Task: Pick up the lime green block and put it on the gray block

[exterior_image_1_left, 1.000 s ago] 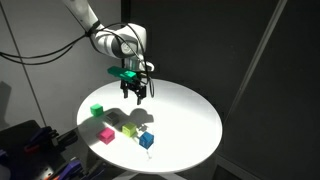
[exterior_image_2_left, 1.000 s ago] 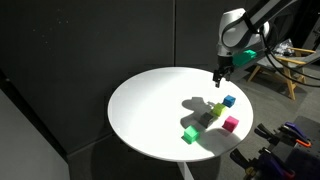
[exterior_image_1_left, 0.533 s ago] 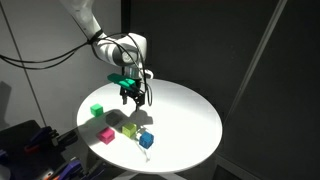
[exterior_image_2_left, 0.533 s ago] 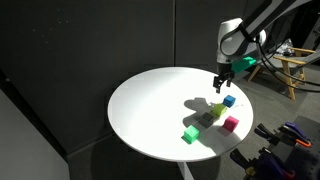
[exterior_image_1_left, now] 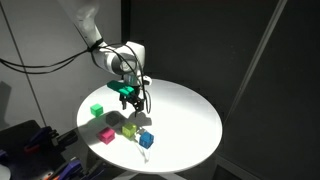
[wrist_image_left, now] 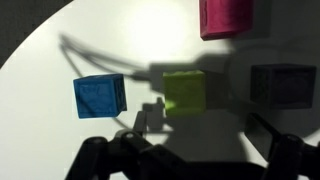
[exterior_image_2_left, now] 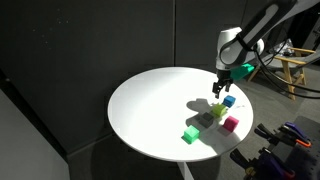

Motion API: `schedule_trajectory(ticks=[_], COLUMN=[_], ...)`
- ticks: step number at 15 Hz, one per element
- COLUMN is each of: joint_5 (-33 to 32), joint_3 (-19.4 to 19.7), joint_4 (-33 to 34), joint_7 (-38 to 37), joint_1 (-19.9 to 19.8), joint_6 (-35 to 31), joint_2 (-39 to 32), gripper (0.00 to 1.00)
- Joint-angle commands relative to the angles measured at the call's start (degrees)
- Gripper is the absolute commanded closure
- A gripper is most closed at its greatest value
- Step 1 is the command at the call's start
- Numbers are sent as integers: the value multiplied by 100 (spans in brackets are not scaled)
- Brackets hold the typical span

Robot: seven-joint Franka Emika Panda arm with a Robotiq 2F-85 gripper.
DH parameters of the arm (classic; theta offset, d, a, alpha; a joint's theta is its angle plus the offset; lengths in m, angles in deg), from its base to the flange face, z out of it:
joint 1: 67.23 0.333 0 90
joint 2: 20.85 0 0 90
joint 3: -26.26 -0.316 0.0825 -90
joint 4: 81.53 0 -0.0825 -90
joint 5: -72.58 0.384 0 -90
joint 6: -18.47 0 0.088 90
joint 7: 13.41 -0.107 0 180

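We see the lime green block (wrist_image_left: 184, 92), a small cube, flat on the tabletop (wrist_image_left: 120, 40); the gray block (wrist_image_left: 283, 84), dull and dark, sits near it, not touching.

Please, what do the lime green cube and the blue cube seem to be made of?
Small lime green cube: probably painted wood or plastic; even matte faces without glare, crisp edges. Small blue cube: likely the same; matte, its face faintly mottled. Wood, plastic or foam cannot be settled from here.
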Motion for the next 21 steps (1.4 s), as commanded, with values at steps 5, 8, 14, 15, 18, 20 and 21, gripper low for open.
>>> schedule_trajectory(ticks=[5, 8, 14, 15, 18, 20, 21], joint_5=[-18, -25, -11, -7, 3, 1, 9], joint_3=[5, 10, 0, -2, -7, 2, -2], joint_4=[-14, 24, 83, 98, 193, 286, 345], joint_7=[38, 40, 58, 61, 60, 39, 41], joint_1=[-8, -7, -16, -19, -23, -15, -21], joint_6=[-309, -424, -637, -651, -697, -698, -679], joint_2=[-360, -525, -767, -796, -913, -985, -1022], gripper=[0, 0, 0, 0, 0, 0, 0])
